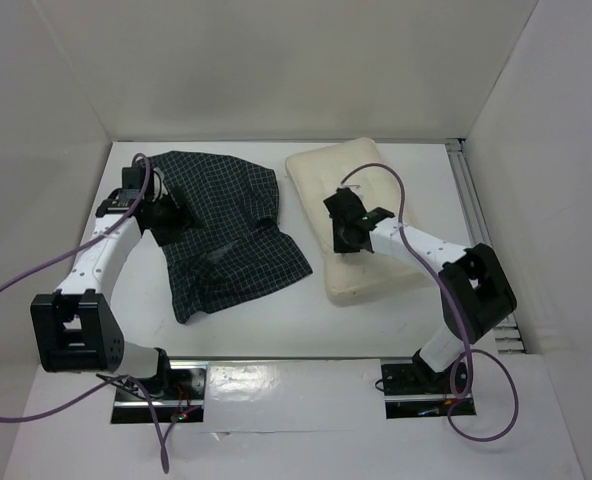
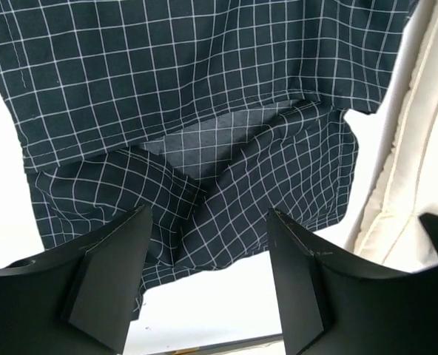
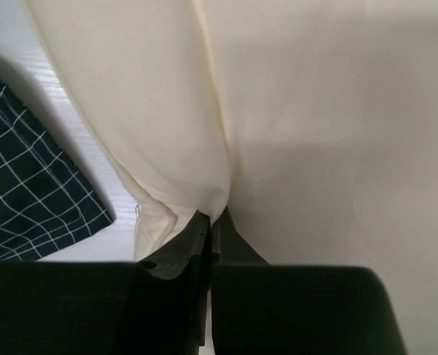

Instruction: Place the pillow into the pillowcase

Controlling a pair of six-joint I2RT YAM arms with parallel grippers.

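Note:
The cream pillow [image 1: 361,180] lies at the back right of the table, its long side running away from me. My right gripper [image 1: 348,238] rests on its left middle, and in the right wrist view this gripper [image 3: 215,214] is shut on a pinched fold of the pillow [image 3: 315,111]. The dark checked pillowcase [image 1: 226,220] lies crumpled and partly folded on the left half. My left gripper [image 1: 166,215] hovers over its left edge. Seen from the left wrist, that gripper [image 2: 206,214] is open above the pillowcase [image 2: 204,89], with only cloth and table between its fingers.
White walls close in the table at the back and on both sides. A metal rail [image 1: 476,220] runs along the right edge. Purple cables [image 1: 36,275] loop off both arms. A corner of the pillowcase [image 3: 19,200] lies close to the pillow's left side.

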